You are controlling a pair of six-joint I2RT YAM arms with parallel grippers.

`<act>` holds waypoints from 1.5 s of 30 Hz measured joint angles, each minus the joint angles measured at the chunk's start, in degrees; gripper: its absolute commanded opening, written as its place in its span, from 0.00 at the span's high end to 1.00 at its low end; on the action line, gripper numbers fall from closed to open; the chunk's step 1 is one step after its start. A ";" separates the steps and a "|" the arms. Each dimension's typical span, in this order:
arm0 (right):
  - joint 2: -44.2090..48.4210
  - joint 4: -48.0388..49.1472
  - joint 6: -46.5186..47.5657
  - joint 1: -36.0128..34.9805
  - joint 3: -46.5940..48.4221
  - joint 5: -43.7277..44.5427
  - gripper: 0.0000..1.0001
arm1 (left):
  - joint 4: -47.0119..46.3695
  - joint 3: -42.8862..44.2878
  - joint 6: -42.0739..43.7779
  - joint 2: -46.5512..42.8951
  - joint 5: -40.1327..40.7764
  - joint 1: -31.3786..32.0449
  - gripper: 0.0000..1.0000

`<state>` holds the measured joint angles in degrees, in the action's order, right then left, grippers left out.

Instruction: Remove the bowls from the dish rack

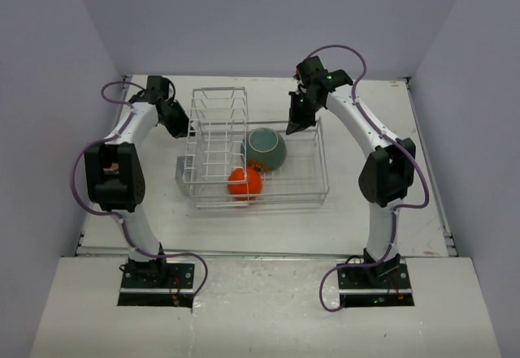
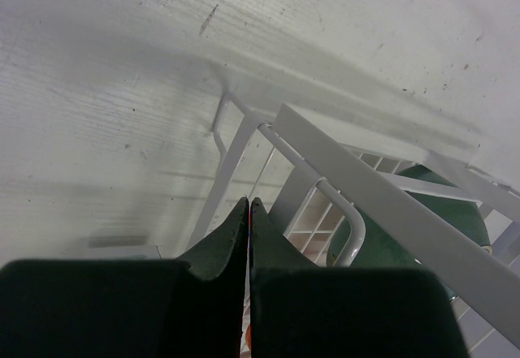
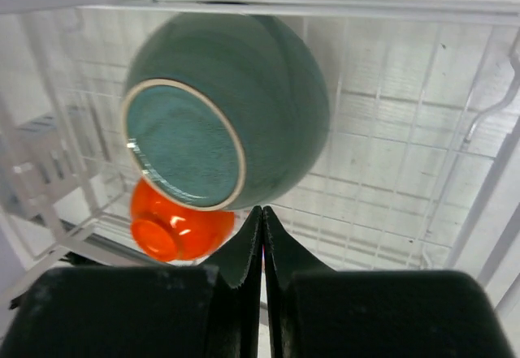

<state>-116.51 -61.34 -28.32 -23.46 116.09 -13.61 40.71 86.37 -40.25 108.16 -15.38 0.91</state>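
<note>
The white wire dish rack (image 1: 309,191) stands mid-table, its upright plate slots (image 1: 218,131) at the left end. A large dark teal bowl (image 1: 266,150) lies upside down in the basket, with a small orange bowl (image 1: 244,182) in front of it. The right wrist view shows the teal bowl (image 3: 244,106) base up and the orange bowl (image 3: 183,228) beside it. My right gripper (image 1: 295,122) is shut and empty, above the rack's far right rim. My left gripper (image 1: 179,124) is shut and empty, just left of the plate slots; its view shows the rack's rails (image 2: 382,204). No other bowls show.
Purple-grey walls close in the table on three sides. The table's front edge (image 1: 260,252) runs just ahead of the arm bases. Bare white tabletop (image 1: 366,220) lies right of the rack and also left of it (image 2: 106,114).
</note>
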 measured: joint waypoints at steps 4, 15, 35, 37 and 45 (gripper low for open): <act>-0.74 -0.87 0.66 -0.33 -3.30 2.86 1.00 | 0.00 0.00 -0.02 0.00 -0.04 0.00 1.00; -4.17 -0.50 1.51 -0.59 -4.90 4.87 1.00 | -0.57 0.00 -0.04 0.07 -0.94 0.00 1.00; -12.26 3.50 1.95 -4.98 6.10 -18.38 1.00 | -1.07 0.00 -0.04 1.22 -2.05 0.00 1.00; -12.61 4.48 1.22 -5.09 6.08 -21.81 1.00 | -1.16 0.00 -0.07 1.33 -2.23 0.00 1.00; -11.98 7.19 -1.16 -4.98 1.44 -24.37 1.00 | -1.29 0.00 -0.07 1.46 -2.58 0.00 1.00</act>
<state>-128.49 -54.15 -29.47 -28.45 117.54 -37.98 39.42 86.37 -40.32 109.62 -17.96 0.91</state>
